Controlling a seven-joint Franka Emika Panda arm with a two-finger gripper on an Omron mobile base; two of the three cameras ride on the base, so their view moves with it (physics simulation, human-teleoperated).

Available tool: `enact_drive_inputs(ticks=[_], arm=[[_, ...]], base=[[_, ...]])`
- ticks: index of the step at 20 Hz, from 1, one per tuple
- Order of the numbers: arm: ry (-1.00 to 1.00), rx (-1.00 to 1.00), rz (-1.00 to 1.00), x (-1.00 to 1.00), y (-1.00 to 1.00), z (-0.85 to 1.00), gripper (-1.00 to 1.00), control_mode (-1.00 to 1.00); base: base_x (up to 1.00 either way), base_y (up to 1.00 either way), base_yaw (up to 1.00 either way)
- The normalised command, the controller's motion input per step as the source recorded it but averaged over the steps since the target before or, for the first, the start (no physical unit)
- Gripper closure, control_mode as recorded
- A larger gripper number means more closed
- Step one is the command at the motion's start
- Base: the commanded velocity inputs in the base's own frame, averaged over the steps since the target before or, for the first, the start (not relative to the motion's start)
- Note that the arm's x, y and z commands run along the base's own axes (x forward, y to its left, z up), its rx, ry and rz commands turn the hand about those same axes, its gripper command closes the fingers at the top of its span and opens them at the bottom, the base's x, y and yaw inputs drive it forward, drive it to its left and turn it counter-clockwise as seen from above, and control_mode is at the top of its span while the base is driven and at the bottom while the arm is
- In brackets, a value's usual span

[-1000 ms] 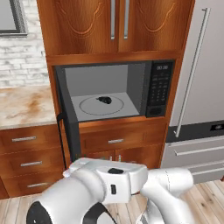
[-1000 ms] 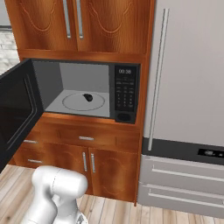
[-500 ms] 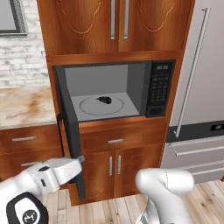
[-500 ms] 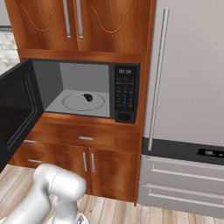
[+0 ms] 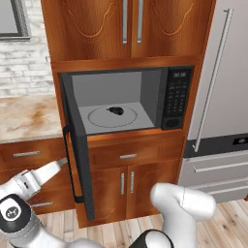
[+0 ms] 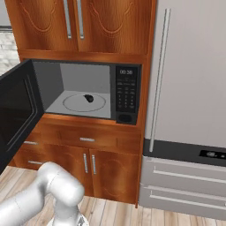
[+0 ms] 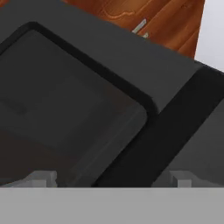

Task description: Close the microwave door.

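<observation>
- Below the upper cabinets (image 5: pixel 131 29), the microwave (image 5: pixel 127 104) sits built in, cavity exposed, with a small dark item on its turntable (image 5: pixel 112 116).
- Door (image 5: pixel 77 160): hinged on the left side of the cavity and swung out toward the robot, roughly square to the oven front. Its long axis runs horizontal; in the left base view it appears edge-on, and the bar handle (image 5: pixel 69 164) stands on the outer face.
- Gripper (image 5: pixel 62 162): at the end of the white arm, low on the left, just beside the handle on the outer side of the door.
- Hand view: the outer panel with its window (image 7: pixel 57 96) and the handle lies close ahead of the two fingertips (image 7: pixel 41 177).
- Jaws: parted, gripping nothing; the tips stand well apart either side of the view.
- Key relation: the door face lies directly ahead of the jaws, and the cavity lies beyond it. Judged requirement: a push against the outer face, away from the hinge, swinging the panel rightward to the keypad (image 5: pixel 176 97) side.
- Contact with the panel cannot be confirmed.
</observation>
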Motion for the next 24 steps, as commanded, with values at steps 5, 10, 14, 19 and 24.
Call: enact_drive_inputs(ticks=[5,10,14,19,24], arm=[[0.14,-0.11,0.0,0.93,-0.16,-0.43,-1.0,-1.0],[0.26,-0.07,0.0,0.54,-0.79,-0.18,-1.0,-1.0],[0.38,-0.08,0.0,0.49,-0.89,-0.05,-1.0,-1.0],[0.35,-0.09,0.0,0.3,-0.86,-0.08,-1.0,-1.0],[0.28,-0.04,0.0,0.47,-0.8,-0.28,-1.0,-1.0]], base=[[0.0,0.0,0.0],[0.0,0.0,0.0],[0.0,0.0,0.0],[0.0,0.0,0.0],[0.0,0.0,0.0]])
